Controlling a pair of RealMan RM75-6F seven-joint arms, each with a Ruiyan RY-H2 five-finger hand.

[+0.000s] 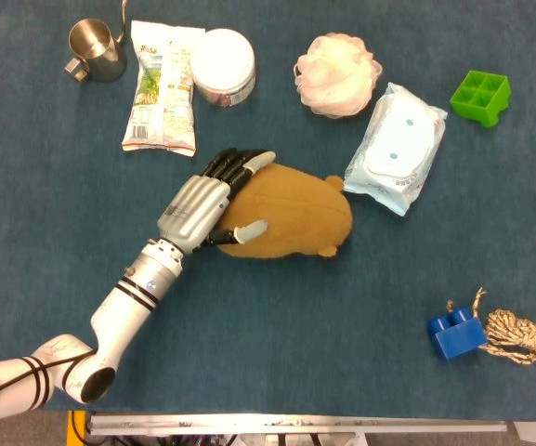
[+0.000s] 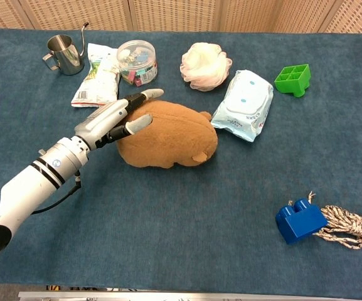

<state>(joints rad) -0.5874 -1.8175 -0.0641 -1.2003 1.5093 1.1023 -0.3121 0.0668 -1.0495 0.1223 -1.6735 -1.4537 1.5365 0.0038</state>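
Left hand [image 1: 201, 206] lies spread over the end of the brown plush animal toy [image 1: 291, 214], fingers apart, nothing clamped, so I'd guess that squishy body just slides away when squeezed.

The plush [image 1: 286, 212] is matt brown fuzzy cloth. The left hand [image 1: 201, 204] has a brushed grey metal back and glossy black fingers [image 1: 233, 164]. The tabletop [image 1: 295, 344] is matt blue felt. The jug [image 1: 96, 49] is shiny steel, the wipes pack [image 1: 396, 147] glossy plastic film.
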